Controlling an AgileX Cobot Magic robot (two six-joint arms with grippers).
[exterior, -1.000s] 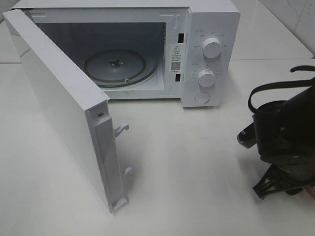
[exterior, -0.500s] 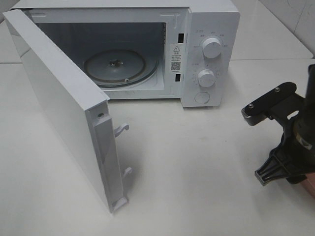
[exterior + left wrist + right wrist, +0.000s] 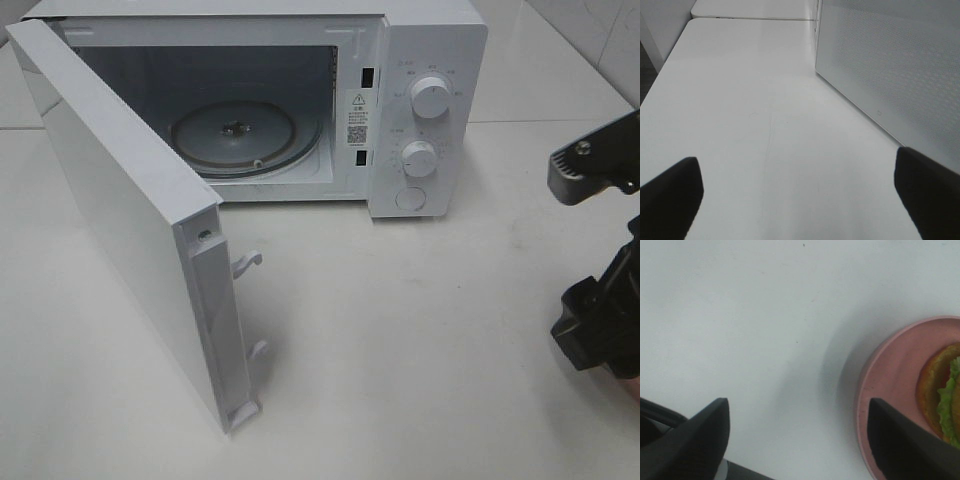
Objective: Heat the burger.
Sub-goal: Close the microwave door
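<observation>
Only the right wrist view shows the burger [image 3: 944, 392], a golden-brown bun with green lettuce, cut off by the frame edge. It lies on a round pink plate [image 3: 887, 385]. My right gripper [image 3: 795, 440] is open above the white table with nothing between its fingers; the plate lies just off one finger [image 3: 905, 445]. In the exterior view the right gripper [image 3: 578, 255] hangs at the far right edge, and the burger is out of frame. My left gripper [image 3: 797, 200] is open over bare table beside the microwave door's outer face [image 3: 890, 65].
The white microwave [image 3: 425, 110] stands at the back with its door [image 3: 130, 220] swung wide open toward the front left. Its glass turntable [image 3: 235, 135] has nothing on it. Two dials and a button are on its right panel.
The right gripper has opened wider and shifted to the right, toward the edge of the exterior view. The microwave and its door have not moved.
</observation>
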